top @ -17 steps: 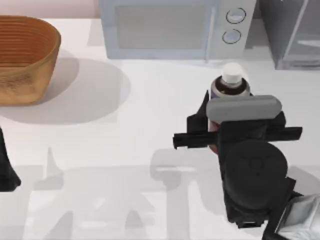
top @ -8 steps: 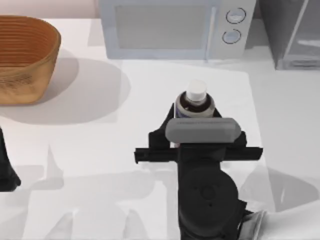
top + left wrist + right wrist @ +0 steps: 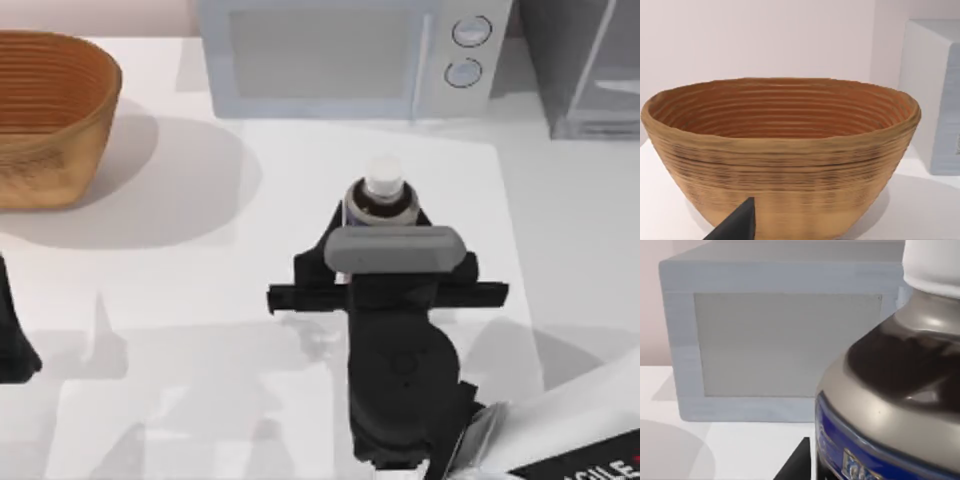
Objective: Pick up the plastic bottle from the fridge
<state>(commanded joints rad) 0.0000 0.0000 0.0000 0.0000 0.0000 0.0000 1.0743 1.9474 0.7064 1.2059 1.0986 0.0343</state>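
Observation:
The plastic bottle (image 3: 383, 184) has a white cap, a dark body and a blue label. It stands upright over the middle of the table, in front of the microwave. My right gripper (image 3: 377, 218) is shut on the bottle's body from the near side. In the right wrist view the bottle (image 3: 890, 390) looms very close, with one dark fingertip (image 3: 797, 464) beside it. The fridge (image 3: 585, 70), dark grey with a pale glassy door, stands at the back right, well apart from the bottle. My left arm (image 3: 12, 345) is parked at the table's left edge.
A light grey microwave (image 3: 350, 60) with two round dials stands along the back edge. A woven brown basket (image 3: 50, 110) sits at the back left and is seen close up in the left wrist view (image 3: 780, 150). White tabletop stretches between basket and bottle.
My right gripper has carried the bottle leftward, away from the fridge, from the right side to the table's middle. In the last half second it shifted only slightly left. The left arm has not moved.

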